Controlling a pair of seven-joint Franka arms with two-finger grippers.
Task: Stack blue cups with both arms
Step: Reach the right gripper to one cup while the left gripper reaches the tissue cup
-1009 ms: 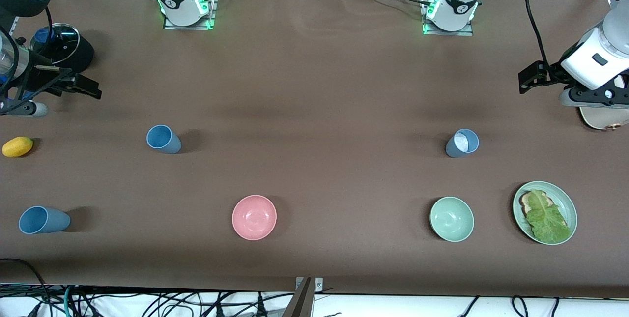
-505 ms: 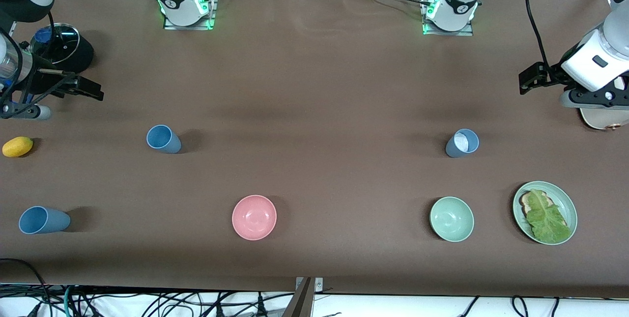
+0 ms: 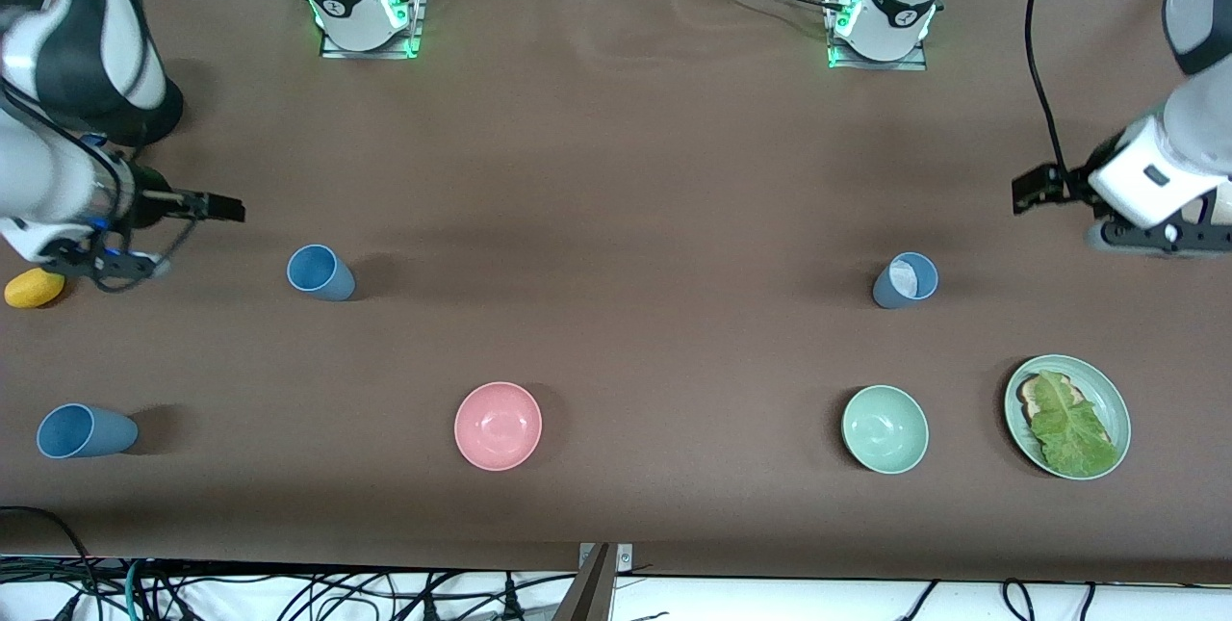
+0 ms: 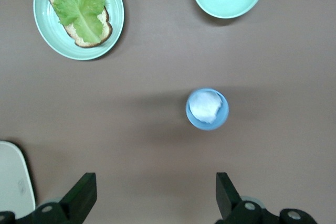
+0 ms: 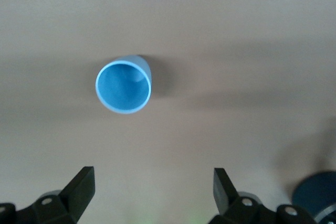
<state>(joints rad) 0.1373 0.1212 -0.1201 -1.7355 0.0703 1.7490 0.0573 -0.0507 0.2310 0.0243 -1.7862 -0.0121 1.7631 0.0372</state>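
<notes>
Left gripper: jaws spread, empty, up over the table by the left arm's end edge, its wrist view looking down on a blue cup with something white inside.
Right gripper: jaws spread, empty, over the table near the right arm's end edge; an empty blue cup stands upright just past its fingers.
Step in hand: the approach, judging by the poses; nothing gripped or stacked yet.
Next move: each gripper probably has to come down around its own cup's wall and close.
Blue cups: three; the third stands near the table's front corner at the right arm's end.
Bowls: two, a pink bowl and a green bowl, along the front edge.
Plate: one, with bread and lettuce.
Lemon: one.
</notes>
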